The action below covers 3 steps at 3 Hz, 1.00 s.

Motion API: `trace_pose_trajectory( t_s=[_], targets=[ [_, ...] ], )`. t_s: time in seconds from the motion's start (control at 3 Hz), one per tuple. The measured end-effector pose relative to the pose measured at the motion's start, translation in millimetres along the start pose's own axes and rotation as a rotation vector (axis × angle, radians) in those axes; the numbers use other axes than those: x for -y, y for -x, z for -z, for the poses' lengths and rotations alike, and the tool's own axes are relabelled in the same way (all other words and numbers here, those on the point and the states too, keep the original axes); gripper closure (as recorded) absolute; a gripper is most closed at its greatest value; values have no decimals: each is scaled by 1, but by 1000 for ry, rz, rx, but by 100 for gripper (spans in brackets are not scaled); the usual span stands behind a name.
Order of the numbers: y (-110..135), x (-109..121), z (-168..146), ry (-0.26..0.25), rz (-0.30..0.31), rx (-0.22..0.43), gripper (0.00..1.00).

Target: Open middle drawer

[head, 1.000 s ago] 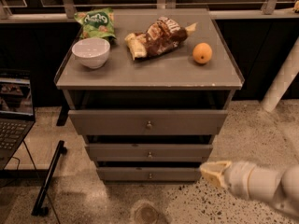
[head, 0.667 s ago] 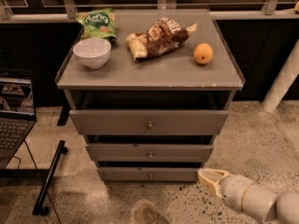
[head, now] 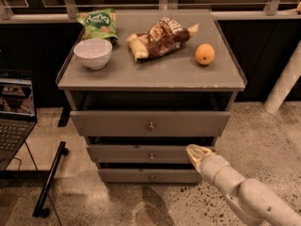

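Observation:
The grey cabinet [head: 150,79] has three drawers. The middle drawer [head: 122,153] is the second one, a flat grey front with a small round metal knob [head: 151,156] at its centre. It stands out a little from the cabinet, less than the top drawer [head: 117,123] above it. The bottom drawer [head: 122,175] is below. My gripper [head: 195,152] comes in from the lower right on a pale arm. Its tip is at the right part of the middle drawer's front, well to the right of the knob.
On the cabinet top lie a white bowl [head: 93,52], a green chip bag [head: 98,22], a brown snack bag [head: 160,36] and an orange [head: 205,54]. A laptop [head: 14,112] and a black stand leg [head: 49,182] are at the left, a white post [head: 284,79] at the right.
My gripper has moved down and in towards the cabinet, to the right part of the middle drawer's front. The drawers have not moved.

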State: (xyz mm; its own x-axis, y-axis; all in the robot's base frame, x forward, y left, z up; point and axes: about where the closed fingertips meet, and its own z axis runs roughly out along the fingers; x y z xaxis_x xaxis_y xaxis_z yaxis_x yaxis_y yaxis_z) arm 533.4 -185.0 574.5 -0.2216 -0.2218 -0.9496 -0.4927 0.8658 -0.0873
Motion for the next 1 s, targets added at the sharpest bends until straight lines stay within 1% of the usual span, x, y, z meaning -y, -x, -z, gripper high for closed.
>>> trace_pose_trajectory(
  t_s=[0.33, 0.67, 1.0],
  targets=[
    [-29, 10, -26, -55, -52, -6, 100],
    [-30, 9, -24, -54, -55, -7, 100],
    [-42, 13, -35, -76, -70, -3, 100]
  ],
)
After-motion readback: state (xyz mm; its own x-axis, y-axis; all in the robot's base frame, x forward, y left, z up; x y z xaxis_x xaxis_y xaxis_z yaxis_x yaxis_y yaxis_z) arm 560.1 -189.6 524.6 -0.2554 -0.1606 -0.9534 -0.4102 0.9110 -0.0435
